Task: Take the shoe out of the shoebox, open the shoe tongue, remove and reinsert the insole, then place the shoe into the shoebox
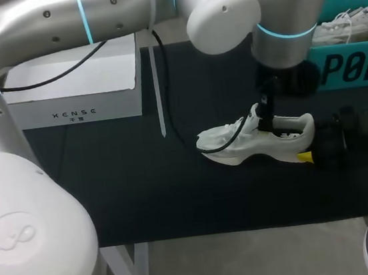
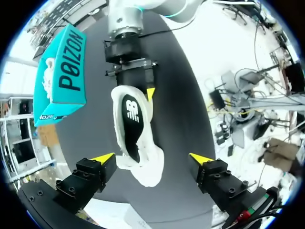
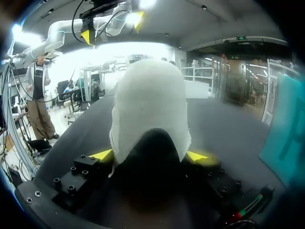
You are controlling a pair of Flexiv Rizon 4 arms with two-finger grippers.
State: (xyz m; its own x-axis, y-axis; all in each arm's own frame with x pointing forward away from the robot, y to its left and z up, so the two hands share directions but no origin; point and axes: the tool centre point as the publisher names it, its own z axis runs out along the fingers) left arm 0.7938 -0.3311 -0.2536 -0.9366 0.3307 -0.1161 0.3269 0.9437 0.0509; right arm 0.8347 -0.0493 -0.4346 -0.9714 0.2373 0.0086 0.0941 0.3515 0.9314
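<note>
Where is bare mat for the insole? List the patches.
Bare mat lies between the white box and the near edge, left of the shoe. Crowded: the shoe's corner, with right gripper on its heel, left gripper above, teal shoebox behind.

You're getting head cam looking down on desk [image 1: 109, 187]; L wrist cam facing down from above, R wrist cam sitting close behind, all sharing shoe [image 1: 235, 146].

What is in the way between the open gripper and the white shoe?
Nothing that shows. In the left wrist view the shoe lies straight ahead of the open left gripper. The right gripper is shut on the shoe's heel, at the far end, not in the path.
</note>
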